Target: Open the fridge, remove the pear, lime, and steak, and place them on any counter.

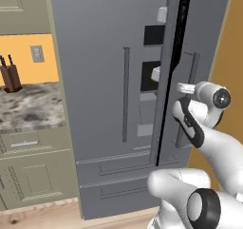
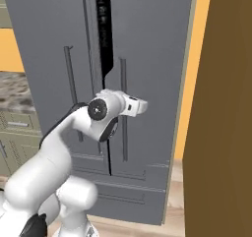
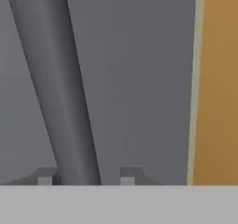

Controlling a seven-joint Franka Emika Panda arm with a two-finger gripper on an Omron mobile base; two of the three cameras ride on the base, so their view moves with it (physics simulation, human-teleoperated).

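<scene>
We have the hand (image 3: pixel 86 179) at the right door of the fridge (image 1: pixel 99 57), its two fingers (image 3: pixel 45 176) set either side of that door's long vertical bar handle (image 3: pixel 56 88). In the hand view the bar rises from between the fingertips, hard against the left one, while a sliver of door shows between it and the right one, so we judge the fingers well apart, open around the bar, and we cannot be sure both pads bear on it. The relation that matters for the pull is this: the handle's long axis runs up and down, the fingers close across it from the sides, and the door's hinge lies on the far right edge beside the orange wall (image 2: pixel 189 108), so the hand must draw the bar toward us and swing it out to the right. The left base view shows a dark gap (image 1: pixel 176 47) already standing between the two doors, with pale shapes we cannot identify inside, and off to the left a stone tabletop (image 1: pixel 28 107) with a knife block (image 1: pixel 9 76). The right base view shows the same gap (image 2: pixel 102 29) and the hand (image 2: pixel 140 106) reaching level onto the handle (image 2: pixel 123 128). The steak, pear and lime we judge to be behind the doors.
</scene>
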